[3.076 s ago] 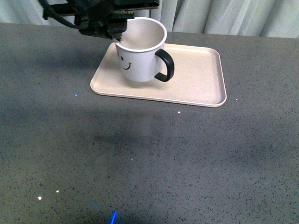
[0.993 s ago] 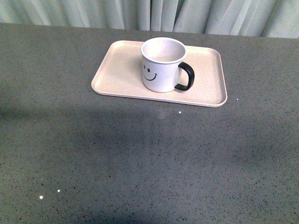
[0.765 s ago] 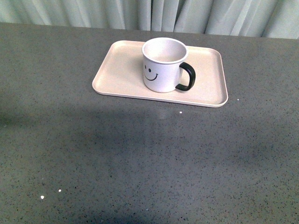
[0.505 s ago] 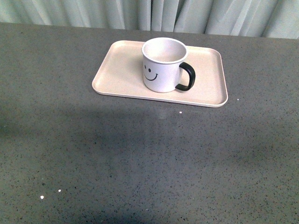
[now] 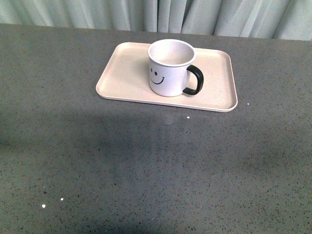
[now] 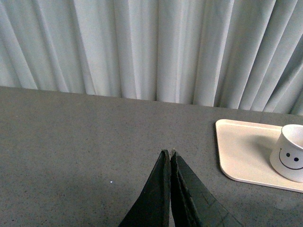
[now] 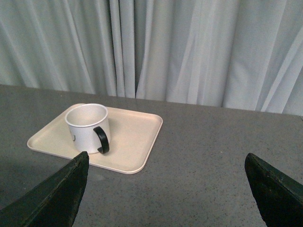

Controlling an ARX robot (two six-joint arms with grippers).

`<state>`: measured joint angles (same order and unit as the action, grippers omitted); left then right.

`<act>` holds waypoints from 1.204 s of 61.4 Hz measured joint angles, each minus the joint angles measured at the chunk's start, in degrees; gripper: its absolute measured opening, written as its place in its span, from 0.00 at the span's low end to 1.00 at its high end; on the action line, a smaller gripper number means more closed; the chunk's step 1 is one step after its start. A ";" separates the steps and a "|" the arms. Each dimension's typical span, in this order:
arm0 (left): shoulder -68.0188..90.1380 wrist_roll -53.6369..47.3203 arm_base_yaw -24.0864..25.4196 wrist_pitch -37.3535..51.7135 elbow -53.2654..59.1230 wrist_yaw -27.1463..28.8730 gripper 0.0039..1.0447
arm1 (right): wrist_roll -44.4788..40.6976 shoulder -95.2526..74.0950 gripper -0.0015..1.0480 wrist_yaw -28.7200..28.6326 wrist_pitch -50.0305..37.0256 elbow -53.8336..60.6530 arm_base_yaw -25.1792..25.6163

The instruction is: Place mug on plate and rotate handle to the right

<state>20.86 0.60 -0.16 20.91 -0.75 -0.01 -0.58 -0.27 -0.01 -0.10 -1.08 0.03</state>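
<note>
White cylindrical mug with black smiley print [image 5: 168,73] sits upright, roughly mid-way along the flat pale pink-beige rectangular plate [image 5: 124,73]. Thick black loop handle [image 5: 195,80] points right in the front view. Left gripper [image 6: 169,152] is pinched together with nothing in it, over the grey speckled worktop [image 5: 146,165], clear of the plate. Right gripper [image 7: 165,155] is spread wide, empty, well apart from the mug.
</note>
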 joint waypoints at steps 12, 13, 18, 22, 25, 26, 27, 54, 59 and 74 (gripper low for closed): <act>-4.50 0.00 0.00 -4.44 0.00 0.00 0.01 | 0.00 0.00 0.91 0.00 0.00 0.00 0.00; -4.66 0.00 0.00 -4.63 0.00 0.00 0.01 | 0.00 0.00 0.91 0.00 0.00 0.00 0.00; -6.12 0.00 0.00 -6.12 0.00 0.00 0.01 | 0.00 0.00 0.91 0.00 0.00 0.00 0.00; -7.32 0.00 0.00 -7.30 0.00 0.00 0.01 | 0.00 0.00 0.91 0.02 0.00 0.00 0.00; -8.13 0.00 0.00 -8.09 0.00 0.00 0.01 | 0.00 0.00 0.91 0.00 0.00 0.00 0.00; -8.26 0.00 0.00 -8.24 0.00 0.00 0.01 | 0.00 0.00 0.91 0.00 0.00 0.00 -0.02; -8.59 0.00 0.00 -8.55 0.00 0.00 0.01 | 0.00 0.00 0.91 0.02 0.00 0.00 0.00; -19.89 -0.07 0.07 -20.92 -0.02 0.02 0.01 | 0.00 -0.02 0.91 0.02 0.00 0.00 0.00; -19.91 -0.09 0.07 -20.92 -0.02 0.02 0.01 | 0.00 0.00 0.91 0.02 0.00 0.00 -0.02; -19.91 -0.09 0.07 -20.92 -0.02 0.00 0.38 | 0.00 0.00 0.91 0.02 0.00 0.00 0.00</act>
<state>0.95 0.51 -0.10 -0.01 -0.78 -0.01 -0.58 -0.27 0.01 -0.10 -1.08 0.03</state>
